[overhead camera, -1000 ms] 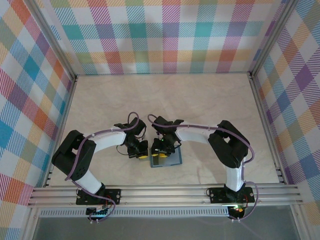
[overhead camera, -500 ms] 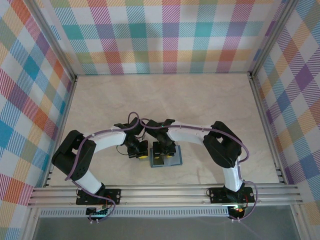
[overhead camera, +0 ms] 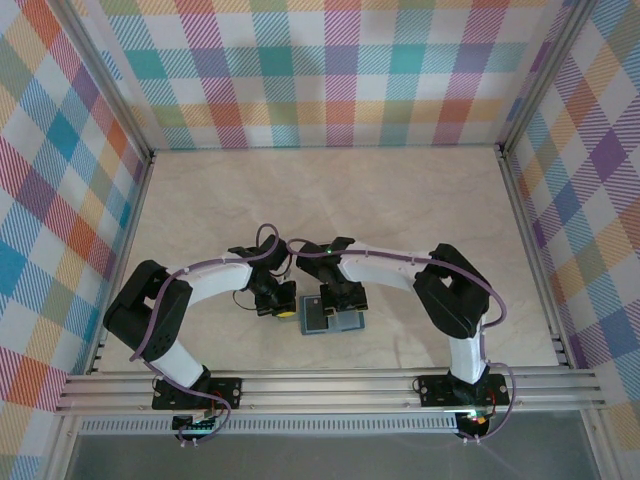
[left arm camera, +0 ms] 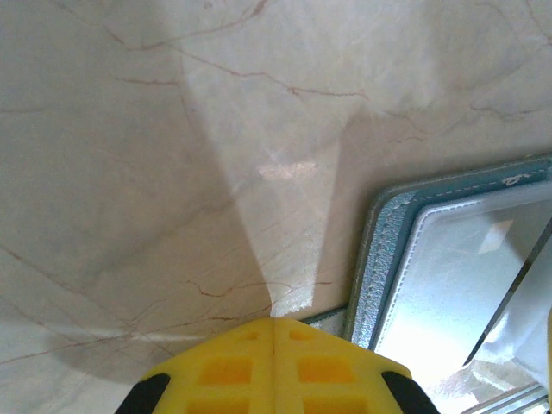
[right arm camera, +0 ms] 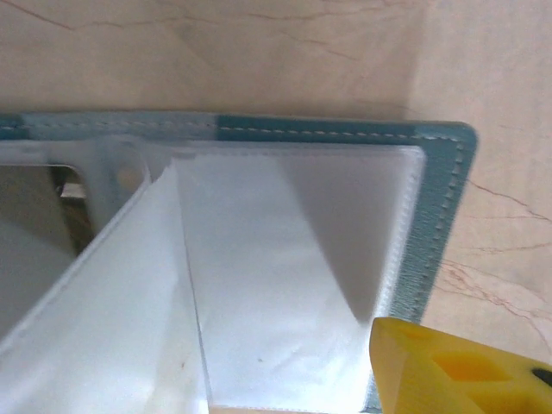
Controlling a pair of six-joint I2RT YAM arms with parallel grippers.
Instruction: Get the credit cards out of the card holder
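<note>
Your card holder [overhead camera: 350,322] lies open on the bench [overhead camera: 400,200], low centre of the overhead frame, half hidden under the right pincer [overhead camera: 333,306]. Its jaws stand apart: one yellow finger [right arm camera: 466,371] shows, its mate cut off. The left pincer [left arm camera: 273,326] is pressed together beside the holder. Cloudy pockets [right arm camera: 285,285] keep you from making out any credit cards.

**Layout.** The card holder [overhead camera: 347,323] lies flat on the counter [overhead camera: 330,200], near the front edge and between the two arm bases. The left claw [overhead camera: 284,309] sits just beside the holder's left edge. The right claw [overhead camera: 333,306] hangs above the holder, with one fingertip [right arm camera: 448,371] at a corner.
</note>
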